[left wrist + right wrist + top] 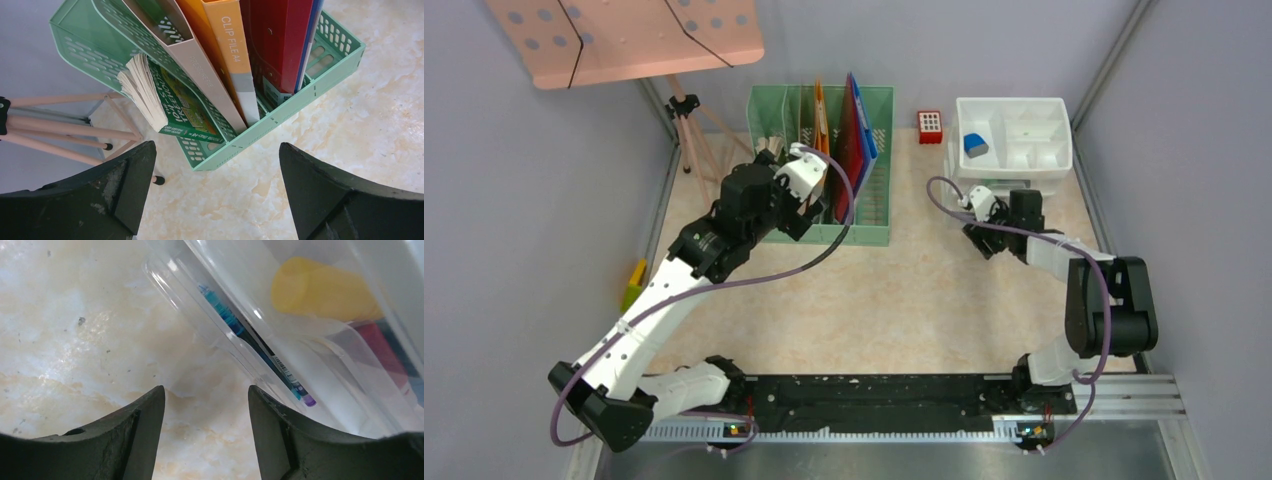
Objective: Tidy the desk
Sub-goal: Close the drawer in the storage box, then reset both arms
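Here the desk (894, 310) is a beige marbled top walled by grey panels (524, 250), with a black-and-silver rail (874, 392) along its near edge. Its middle lies bare between the two arms and gives the widest free room.

The left gripper (215, 162) faces the near corner of the green file rack (300, 95), its jaws spread wide, holding and touching nothing. In the rack stand a beige file (200, 65), an orange clip file (235, 50) and a red folder (280, 40). A green-covered book (185, 107) leans slanted against a divider. Just left of the rack, the tripod legs (65, 127) of the pink perforated plate (624, 40) crowd that corner.

The right gripper (205, 400) hovers low over bare desk beside a clear plastic drawer (200, 315), its jaws partly apart and empty. Whether its right finger touches the drawer wall cannot be told. Inside the drawer lie a blue pen (250, 340) and a blurred yellow item (320, 290).

At the back right stands a white compartment tray (1014, 103) with a blue thing (976, 145) in one cell. A small red box (930, 127) stands between the tray and the rack.
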Available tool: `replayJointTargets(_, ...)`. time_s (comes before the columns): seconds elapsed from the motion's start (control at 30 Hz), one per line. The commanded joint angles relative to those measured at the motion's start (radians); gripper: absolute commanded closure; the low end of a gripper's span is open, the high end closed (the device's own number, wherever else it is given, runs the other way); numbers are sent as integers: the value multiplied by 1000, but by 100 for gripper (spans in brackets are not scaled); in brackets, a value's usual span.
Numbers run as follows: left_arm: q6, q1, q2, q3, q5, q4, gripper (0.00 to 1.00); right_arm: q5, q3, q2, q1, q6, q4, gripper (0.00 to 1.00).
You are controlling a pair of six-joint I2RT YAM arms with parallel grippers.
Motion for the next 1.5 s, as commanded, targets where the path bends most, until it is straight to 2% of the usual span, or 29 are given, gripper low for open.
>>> replayJointTargets(0.0,-4,7,-35,-9,-1,36,2,-12,-46,-29,7,-92,161,38)
replayJointTargets(0.27,-4,16,-37,-18,-3,34,2,6,-110,-29,7,-162,278,38)
replayJointTargets(0.4,-1,19,-34,-18,-5,36,2,2,-128,-71,7,-173,221,38)
replayJointTargets(0.53,-16,24,-40,-25,2,41,2,-14,-131,-163,7,-141,83,37)
replayJointTargets(0.73,-64,51,-67,-64,19,67,2,-10,-57,-326,7,17,-136,30)
replayJointTargets(0.87,-121,92,-105,-91,33,87,2,32,10,-427,7,154,-228,21)
replayJointTargets(1.03,-173,135,-166,-146,22,115,2,51,81,-502,7,292,-319,1)
replayJointTargets(1.3,-241,208,-272,-228,-66,147,1,-2,218,-528,6,488,-458,1)
replayJointTargets(1.47,-258,240,-359,-311,-113,152,1,70,209,-578,6,582,-439,1)
